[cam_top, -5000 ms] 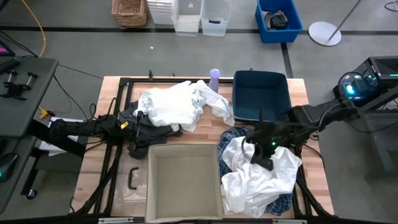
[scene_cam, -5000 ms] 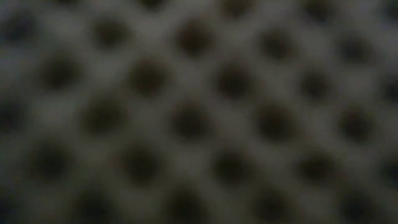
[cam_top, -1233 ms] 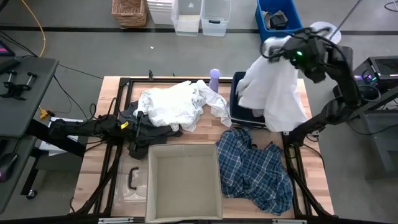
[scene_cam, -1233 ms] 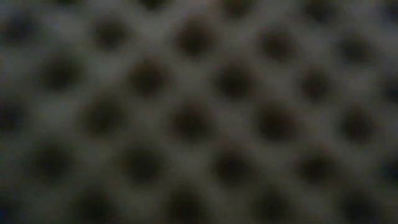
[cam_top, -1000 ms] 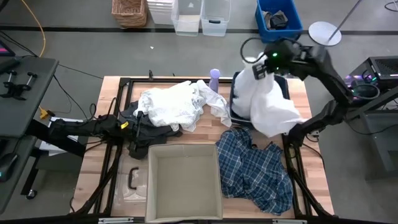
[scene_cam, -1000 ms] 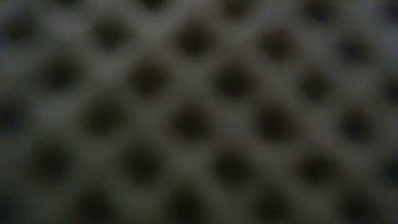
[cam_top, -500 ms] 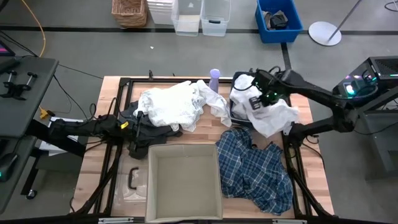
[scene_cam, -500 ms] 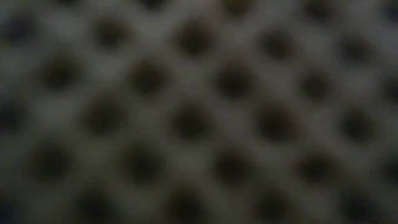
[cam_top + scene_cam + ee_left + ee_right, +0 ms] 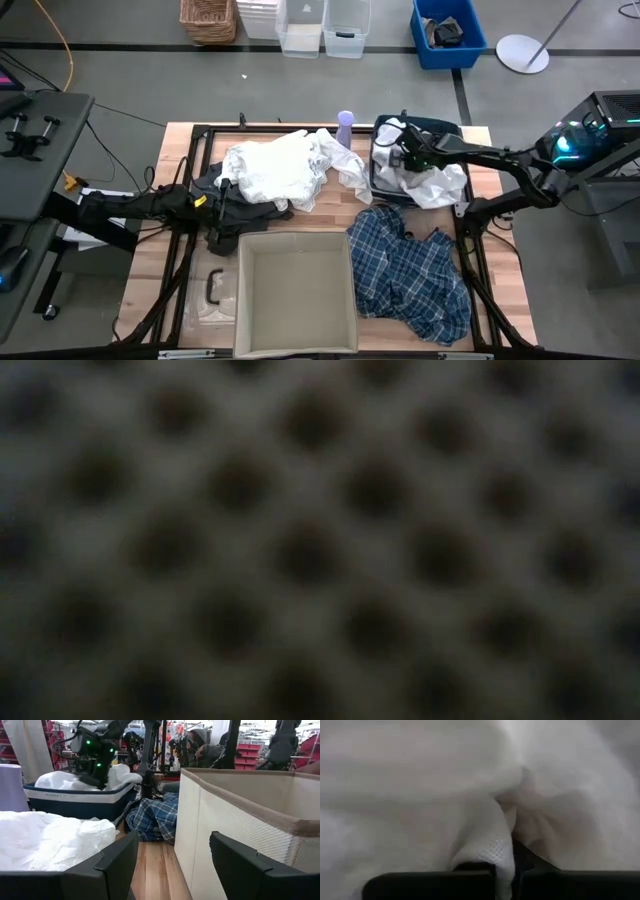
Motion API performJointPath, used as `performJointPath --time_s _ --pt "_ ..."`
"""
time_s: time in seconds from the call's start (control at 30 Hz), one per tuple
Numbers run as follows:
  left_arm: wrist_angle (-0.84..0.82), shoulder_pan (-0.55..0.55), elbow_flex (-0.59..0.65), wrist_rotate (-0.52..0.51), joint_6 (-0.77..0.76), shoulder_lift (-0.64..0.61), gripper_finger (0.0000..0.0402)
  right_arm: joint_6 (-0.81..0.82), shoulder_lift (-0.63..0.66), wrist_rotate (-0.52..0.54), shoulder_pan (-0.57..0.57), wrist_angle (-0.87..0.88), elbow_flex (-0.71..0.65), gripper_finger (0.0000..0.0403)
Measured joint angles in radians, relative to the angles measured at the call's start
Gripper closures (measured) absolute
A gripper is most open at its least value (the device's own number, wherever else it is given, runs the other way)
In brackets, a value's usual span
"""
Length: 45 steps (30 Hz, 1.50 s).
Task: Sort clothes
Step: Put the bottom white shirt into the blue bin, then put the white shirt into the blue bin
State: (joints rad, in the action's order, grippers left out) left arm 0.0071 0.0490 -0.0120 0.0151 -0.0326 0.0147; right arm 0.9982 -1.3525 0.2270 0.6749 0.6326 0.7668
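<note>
My right gripper (image 9: 405, 155) is low over the dark blue bin (image 9: 446, 124) at the far right and is shut on a white garment (image 9: 432, 178). The garment lies heaped in the bin and spills over its near rim. A blue-and-white plaid shirt (image 9: 410, 270) lies crumpled on the table near the bin. More white clothes (image 9: 280, 170) lie at the far middle, on dark garments (image 9: 240, 212). My left gripper (image 9: 212, 200) rests open and empty by the dark garments; it also shows in the left wrist view (image 9: 172, 865). My right gripper pinches a fold of the white garment (image 9: 490, 852) between its two fingers. White cloth fills the wrist view, so I cannot tell which part of the garment it is. The arm reaches in from the table's right, and the garment rests slack in the bin.
A beige fabric box (image 9: 240, 290) stands open at the near middle. A lilac cylinder (image 9: 345, 128) stands at the far edge beside the bin. The low view shows only a blurred mesh. Beyond the table, bins and a basket stand on the floor.
My right gripper has come down and toward the table's left, from high over the far right corner into the dark blue bin. The white garment, which hung below it, now lies heaped in the bin with part over the rim.
</note>
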Motion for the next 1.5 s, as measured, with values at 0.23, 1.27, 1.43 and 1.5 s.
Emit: performJointPath --time_s 0.23,1.27,1.43,1.5 --pt "0.000 0.000 0.000 0.000 0.000 0.000 0.0167 0.094 -0.035 -0.001 0.020 -0.231 -0.075 0.0400" --pt "0.000 0.000 0.000 0.000 0.000 0.000 0.0167 -0.578 0.057 -0.241 -0.080 0.100 0.580 0.0153" --pt "0.000 0.000 0.000 0.000 0.000 0.000 0.0167 -0.527 -0.041 -0.341 -0.238 -0.158 0.579 0.0153" --pt "0.000 0.000 0.000 0.000 0.000 0.000 0.0167 -0.528 -0.109 -0.371 -0.310 -0.251 0.579 0.0153"
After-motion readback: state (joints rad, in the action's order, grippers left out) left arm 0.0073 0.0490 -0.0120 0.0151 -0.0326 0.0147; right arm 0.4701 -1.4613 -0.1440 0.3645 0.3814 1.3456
